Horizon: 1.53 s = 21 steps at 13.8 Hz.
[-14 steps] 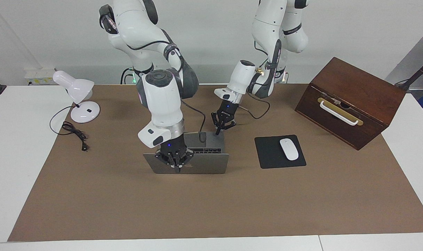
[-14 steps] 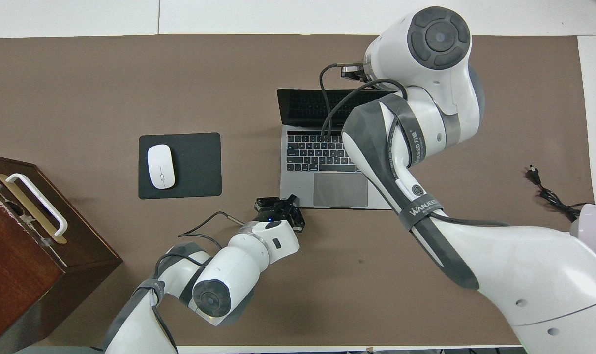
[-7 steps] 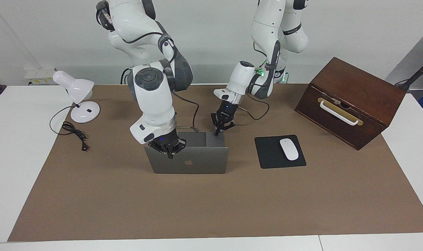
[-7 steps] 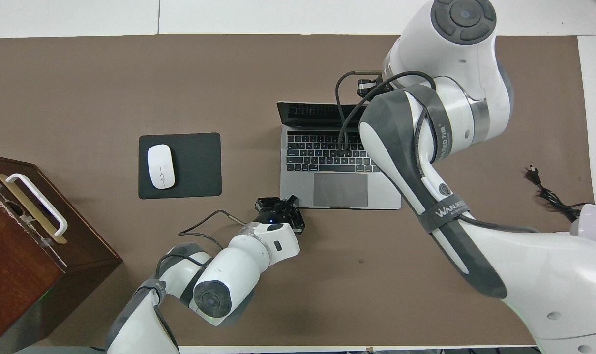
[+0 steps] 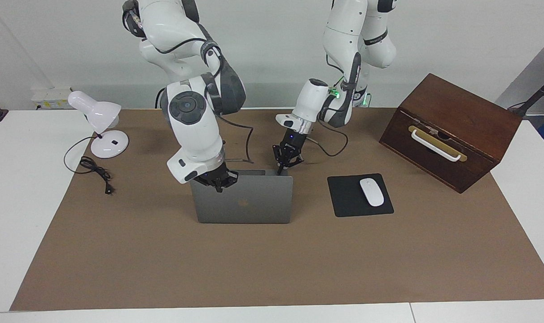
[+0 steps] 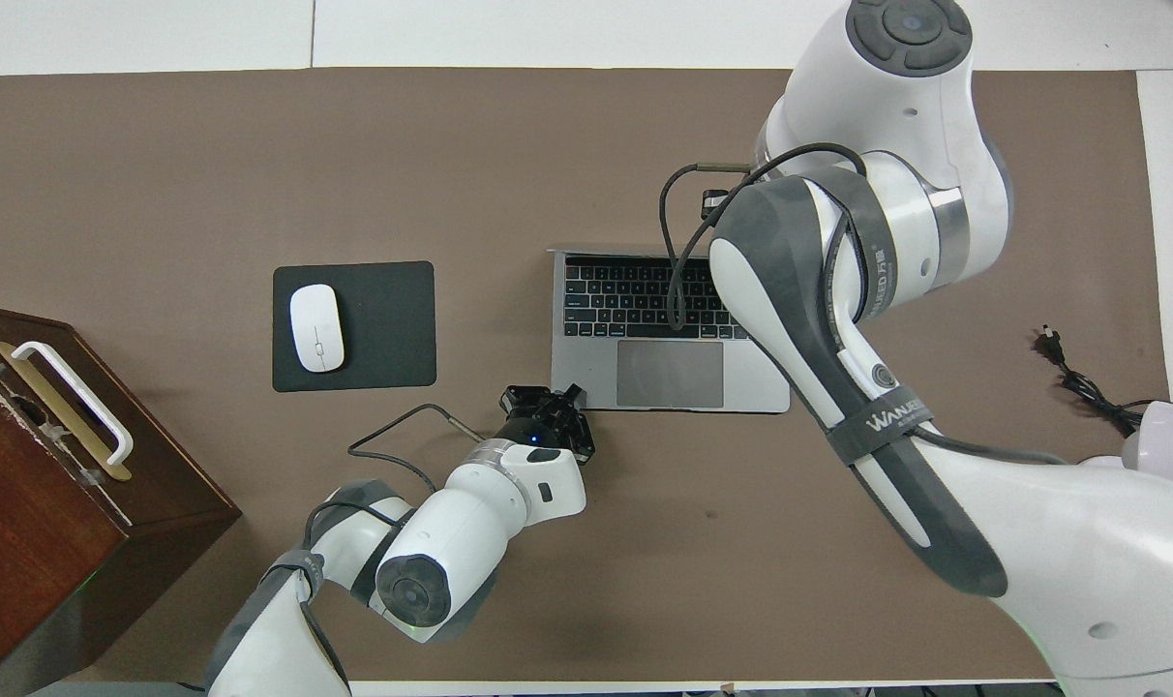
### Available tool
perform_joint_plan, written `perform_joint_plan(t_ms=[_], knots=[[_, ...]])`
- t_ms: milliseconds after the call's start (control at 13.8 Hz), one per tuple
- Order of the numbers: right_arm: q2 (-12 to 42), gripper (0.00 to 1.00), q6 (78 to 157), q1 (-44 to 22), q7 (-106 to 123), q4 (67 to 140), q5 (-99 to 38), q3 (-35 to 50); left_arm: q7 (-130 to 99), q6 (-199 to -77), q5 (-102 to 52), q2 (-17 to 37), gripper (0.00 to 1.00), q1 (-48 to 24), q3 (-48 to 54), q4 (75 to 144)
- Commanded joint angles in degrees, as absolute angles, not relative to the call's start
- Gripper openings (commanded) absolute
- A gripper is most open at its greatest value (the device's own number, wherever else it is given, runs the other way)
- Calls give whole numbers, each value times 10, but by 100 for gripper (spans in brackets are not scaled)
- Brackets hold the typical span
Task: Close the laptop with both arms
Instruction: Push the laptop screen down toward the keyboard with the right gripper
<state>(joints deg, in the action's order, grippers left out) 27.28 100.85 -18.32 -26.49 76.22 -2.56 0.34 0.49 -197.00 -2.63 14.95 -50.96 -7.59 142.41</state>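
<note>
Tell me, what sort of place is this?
Likely a robot lab staged as an office desk: two robot arms work over a laptop, with a mouse and desk lamp nearby.

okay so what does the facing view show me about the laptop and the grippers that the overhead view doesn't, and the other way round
Only the facing view shows the laptop's lid back with its dark logo, and the right gripper at the lid's top edge; overhead, the right arm hides that gripper.

Only the overhead view shows the black keys and grey trackpad, with the lid seen nearly edge-on.

Both show the left gripper at the base's corner nearest the robots, toward the left arm's end, and the white mouse lying on its black mouse pad.
</note>
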Motion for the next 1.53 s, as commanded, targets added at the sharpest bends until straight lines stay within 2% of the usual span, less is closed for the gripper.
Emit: perform_joint_plan(t_ms=[0,1091,1455], knots=[[243,0,1004,-183,-286,809,-64,7,27,-1968,-29,158,0,-507,-85,1451],[178,0,1014,-185,-326,940,-92,33,34,-2007,-30,188,0,-509,-85,1467],[154,0,1044,-197,-330,1001,-92,34,35,-2007,-30,188,0,-509,-86,1467]])
